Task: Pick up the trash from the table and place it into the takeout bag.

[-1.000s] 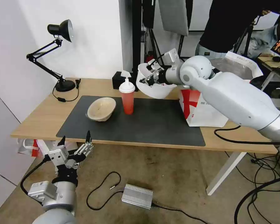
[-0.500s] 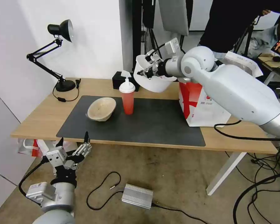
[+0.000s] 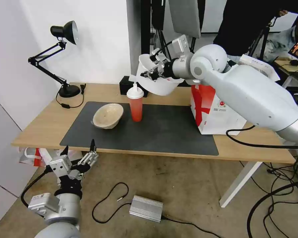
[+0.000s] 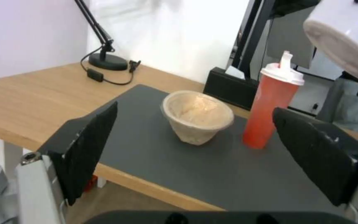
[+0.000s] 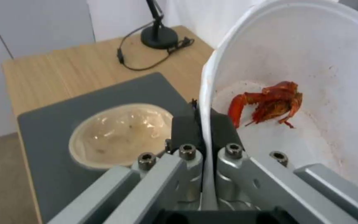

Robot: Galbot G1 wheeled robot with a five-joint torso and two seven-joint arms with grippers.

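Note:
My right gripper (image 3: 148, 74) is shut on the rim of the wide white bowl (image 3: 159, 86), holding it tilted in the air above the table's (image 3: 39, 129) back edge, left of the takeout bag (image 3: 218, 112). In the right wrist view the fingers (image 5: 187, 127) pinch the rim, and red scraps (image 5: 270, 102) lie inside the white bowl (image 5: 311, 62). The red cup (image 3: 135, 105) and the beige bowl (image 3: 108, 115) stand on the dark mat (image 3: 162, 132). My left gripper (image 3: 78, 155) hangs open in front of the table's front left edge, facing the beige bowl (image 4: 197, 118) and red cup (image 4: 270, 115).
A black desk lamp (image 3: 61, 59) stands at the table's back left and a black tissue box (image 3: 127, 85) behind the cup. A silver box (image 3: 146, 208) and cables lie on the floor. A person stands behind the bag.
The right gripper has raised the white bowl higher and a little to the left, tilting it more. The left arm has barely moved.

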